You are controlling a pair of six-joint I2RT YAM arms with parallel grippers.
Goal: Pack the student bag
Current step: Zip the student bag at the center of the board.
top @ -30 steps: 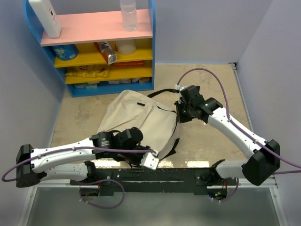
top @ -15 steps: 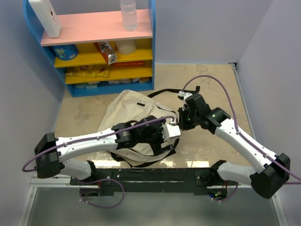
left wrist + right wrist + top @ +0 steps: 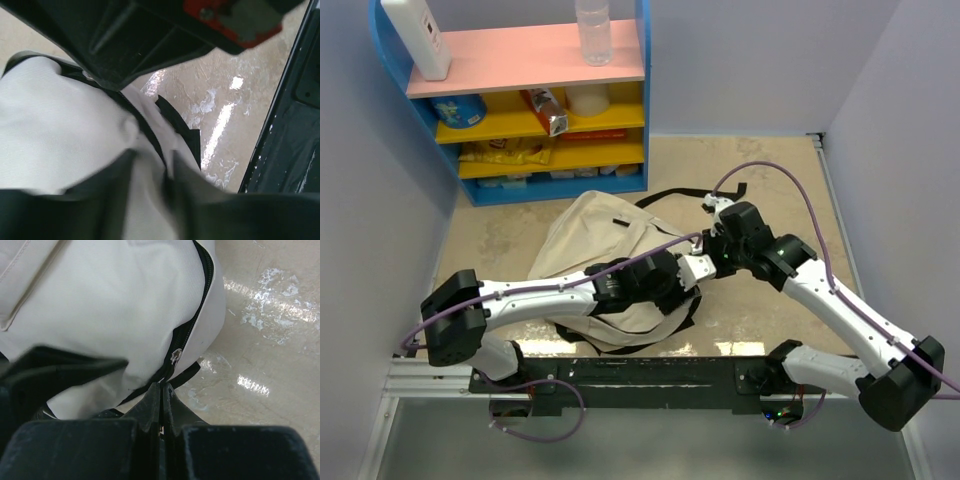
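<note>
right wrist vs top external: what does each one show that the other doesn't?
Right wrist only: the zipper pull on the black zipper, just ahead of the right tool, whose fingers are pressed together.
Top external only: the blue shelf, the clear bottle on top of it, and the left arm lying across the bag.
Both: the student bag and the beige table.

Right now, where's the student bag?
Top view, centre-left on the table: the student bag lies just in front of the blue shelf, with the left arm stretched across its near side.
</note>
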